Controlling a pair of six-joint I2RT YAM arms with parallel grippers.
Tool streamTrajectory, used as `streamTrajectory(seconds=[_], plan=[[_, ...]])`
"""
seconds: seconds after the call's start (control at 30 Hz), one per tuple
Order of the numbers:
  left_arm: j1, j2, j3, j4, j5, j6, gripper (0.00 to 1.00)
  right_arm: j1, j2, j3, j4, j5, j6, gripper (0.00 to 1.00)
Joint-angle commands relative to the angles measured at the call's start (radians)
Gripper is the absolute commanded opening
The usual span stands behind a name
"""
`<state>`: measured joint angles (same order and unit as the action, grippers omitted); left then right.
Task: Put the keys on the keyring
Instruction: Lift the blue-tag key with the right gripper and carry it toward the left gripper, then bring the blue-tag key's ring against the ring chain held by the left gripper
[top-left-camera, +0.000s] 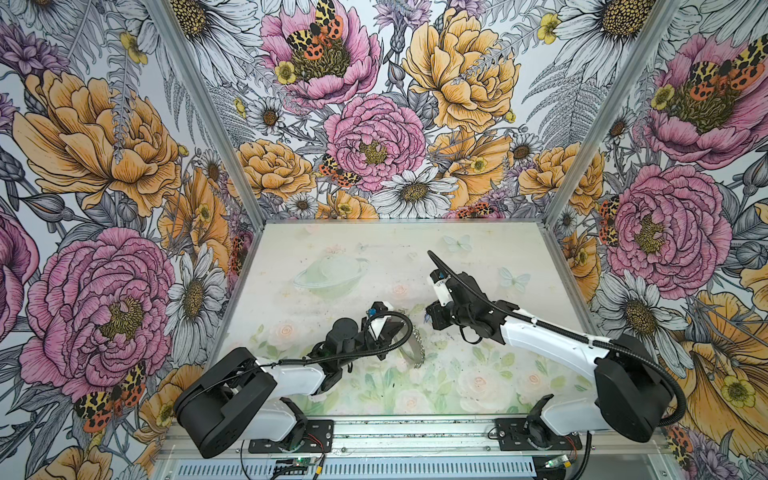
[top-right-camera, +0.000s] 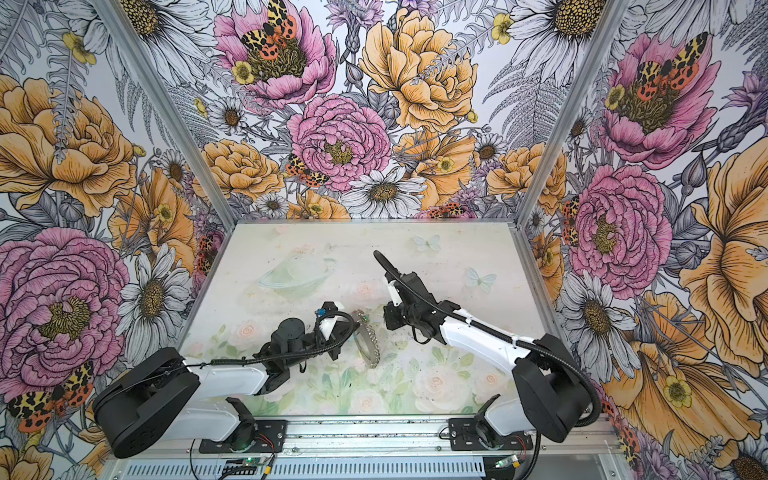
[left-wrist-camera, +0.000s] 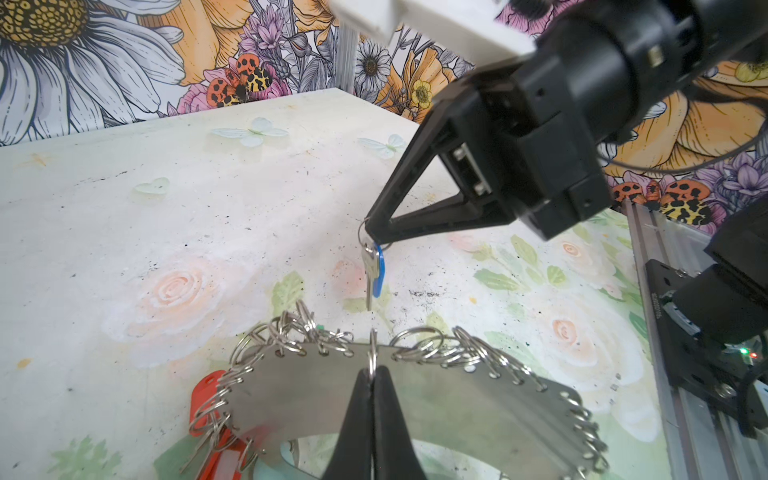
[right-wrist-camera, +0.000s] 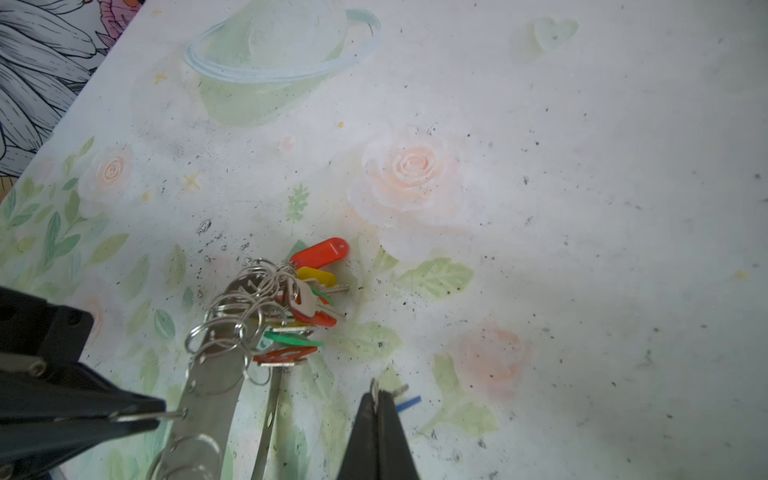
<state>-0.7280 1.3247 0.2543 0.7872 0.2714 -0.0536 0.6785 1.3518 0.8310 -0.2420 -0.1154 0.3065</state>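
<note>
The keyring is a flat grey metal hoop rimmed with small wire loops, held on edge above the table. My left gripper is shut on one loop at its rim. In both top views the hoop looks chain-like between the two arms. Several keys with red, yellow and green tags hang bunched at its far end; red tags also show in the left wrist view. My right gripper is shut on the silver ring of a blue-tagged key, hanging just beyond the hoop's rim, apart from it.
The pale floral table is boxed in by flowered walls on three sides. An aluminium rail with both arm bases runs along the front edge. My left gripper shows from the side in the right wrist view.
</note>
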Motion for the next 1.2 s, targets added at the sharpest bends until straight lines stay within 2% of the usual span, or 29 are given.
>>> streamTrajectory(seconds=[0.0, 0.23, 0.63, 0.83, 1.17], plan=[[0.012, -0.033, -0.001, -0.036, 0.04, 0.016, 0.0, 0.013, -0.092, -0.018, 0.007, 0.068, -0.13, 0.0], [0.022, -0.093, -0.013, -0.011, 0.065, 0.032, 0.0, 0.026, -0.139, -0.043, 0.007, 0.06, -0.198, 0.0], [0.083, -0.258, -0.05, 0.032, 0.237, 0.024, 0.0, 0.108, -0.291, -0.086, 0.052, 0.054, -0.31, 0.0], [0.094, -0.249, -0.044, 0.095, 0.321, 0.005, 0.0, 0.179, -0.306, -0.071, 0.058, 0.037, -0.354, 0.0], [0.105, -0.224, -0.044, 0.18, 0.386, -0.055, 0.0, 0.241, -0.316, -0.073, 0.058, 0.085, -0.412, 0.0]])
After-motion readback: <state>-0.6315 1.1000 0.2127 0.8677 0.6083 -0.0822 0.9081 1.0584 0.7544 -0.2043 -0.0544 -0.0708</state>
